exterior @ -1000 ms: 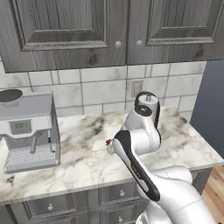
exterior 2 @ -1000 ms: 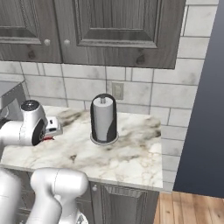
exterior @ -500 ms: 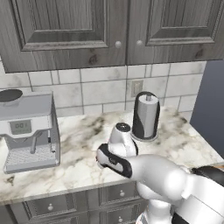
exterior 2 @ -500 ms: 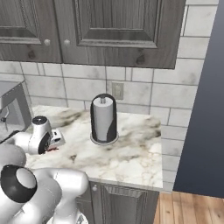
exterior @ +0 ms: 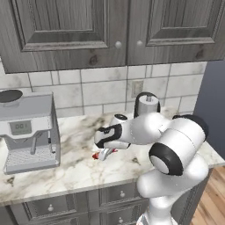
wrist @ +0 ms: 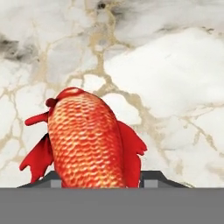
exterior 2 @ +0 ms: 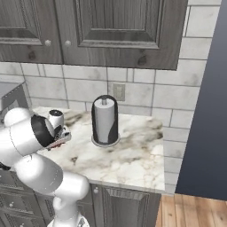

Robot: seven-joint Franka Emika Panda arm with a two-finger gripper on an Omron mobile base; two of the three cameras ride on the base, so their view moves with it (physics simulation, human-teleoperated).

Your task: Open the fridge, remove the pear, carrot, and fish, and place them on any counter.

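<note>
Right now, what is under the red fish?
Under the fish is the white marble counter with its grey and tan veins. The patch straight beneath the fish is covered by its body, so I cannot tell whether it touches the marble yet.

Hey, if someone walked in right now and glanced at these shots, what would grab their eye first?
The bright red scaly fish between the gripper fingers, low over the white marble counter. Next, the bulky white arm bent across the counter's middle. Then the silver coffee machine at the counter's left end and the paper towel roll on its dark stand near the backsplash.
</note>
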